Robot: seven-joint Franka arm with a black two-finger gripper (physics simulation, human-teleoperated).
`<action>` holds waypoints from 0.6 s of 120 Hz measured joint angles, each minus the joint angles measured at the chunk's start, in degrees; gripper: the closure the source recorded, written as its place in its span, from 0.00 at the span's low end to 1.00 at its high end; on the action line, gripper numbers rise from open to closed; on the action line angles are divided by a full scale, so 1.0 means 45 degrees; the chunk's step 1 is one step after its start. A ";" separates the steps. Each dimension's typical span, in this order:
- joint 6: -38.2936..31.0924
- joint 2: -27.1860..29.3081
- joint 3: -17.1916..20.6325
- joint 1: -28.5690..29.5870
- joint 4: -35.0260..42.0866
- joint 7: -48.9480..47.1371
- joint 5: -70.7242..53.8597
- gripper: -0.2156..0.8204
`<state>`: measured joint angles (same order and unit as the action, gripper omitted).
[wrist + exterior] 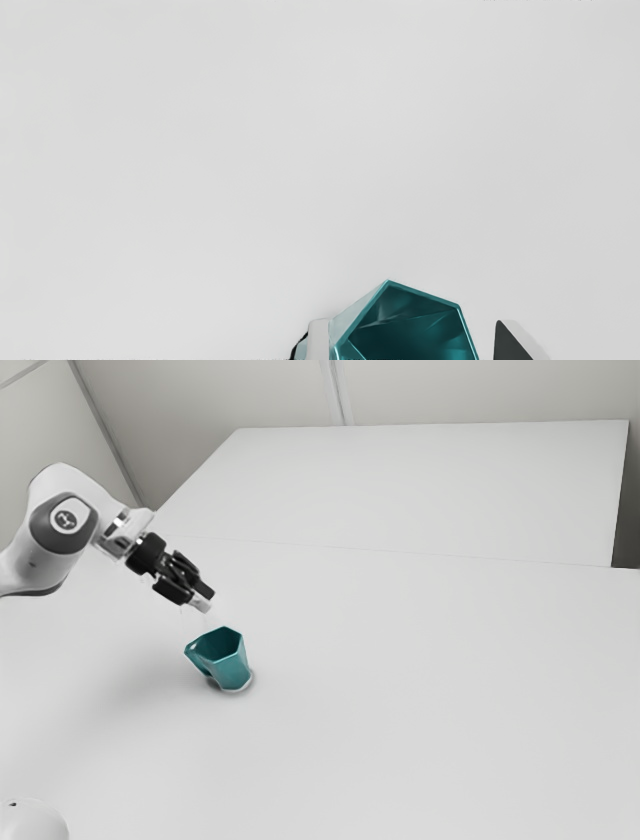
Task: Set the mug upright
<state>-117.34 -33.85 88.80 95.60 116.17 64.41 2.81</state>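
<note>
The teal faceted mug stands on its base on the white table, its mouth facing up and its handle toward the exterior view's left. Just above it, a small gap away, hangs my gripper. In the wrist view the mug appears at the bottom edge, its dark inside visible. My gripper is open there, one fingertip on each side of the mug's rim. The lower part of the mug is hidden in that view.
The white table extends widely around the mug. A white rounded object is at the exterior view's lower left corner. Pale walls rise behind the table.
</note>
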 joint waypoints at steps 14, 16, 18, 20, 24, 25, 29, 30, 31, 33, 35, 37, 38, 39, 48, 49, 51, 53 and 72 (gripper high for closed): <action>0.0358 0.1091 0.0090 -0.0098 -0.1159 -0.0268 0.0109 0.46; 0.0439 0.1273 0.0079 -0.0146 -0.1358 -0.0329 0.0120 0.44; 0.0538 0.1485 0.0039 -0.0245 -0.1618 -0.0410 0.0112 0.43; 0.0639 0.1669 -0.0003 -0.0353 -0.1851 -0.0497 0.0100 0.41; 0.0887 0.2161 -0.0274 -0.0727 -0.2411 -0.0732 0.0044 0.38; 0.0957 0.2308 -0.0393 -0.0880 -0.2573 -0.0804 0.0022 0.37; 0.1232 0.2853 -0.0878 -0.1503 -0.3163 -0.1113 -0.0089 0.35; 0.1301 0.2984 -0.1012 -0.1678 -0.3301 -0.1198 -0.0125 0.35; 0.1372 0.3109 -0.1164 -0.1874 -0.3439 -0.1288 -0.0164 0.34; 0.1527 0.3350 -0.1570 -0.2386 -0.3755 -0.1482 -0.0251 0.33; 0.1693 0.3554 -0.2010 -0.2957 -0.4083 -0.1691 -0.0352 0.32; 0.1865 0.3711 -0.2488 -0.3617 -0.4425 -0.1913 -0.0482 0.31; 0.1954 0.3778 -0.2789 -0.4027 -0.4612 -0.2033 -0.0562 0.31; 0.2040 0.3835 -0.3046 -0.4383 -0.4772 -0.2152 -0.0637 0.30; 0.3157 0.4000 -0.7240 -0.9596 -0.6659 -0.3500 -0.1409 0.28; 0.3287 0.4005 -0.7777 -1.0221 -0.6831 -0.3661 -0.1481 0.27; 0.3533 0.4013 -0.8687 -1.1295 -0.7110 -0.3977 -0.1612 0.27; 0.3764 0.4031 -0.9631 -1.2374 -0.7342 -0.4291 -0.1725 0.26; 0.5778 0.4079 -1.4643 -1.8478 -0.9013 -0.7010 -0.2332 0.23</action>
<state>-91.34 -15.49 22.90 12.45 75.61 32.87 -7.68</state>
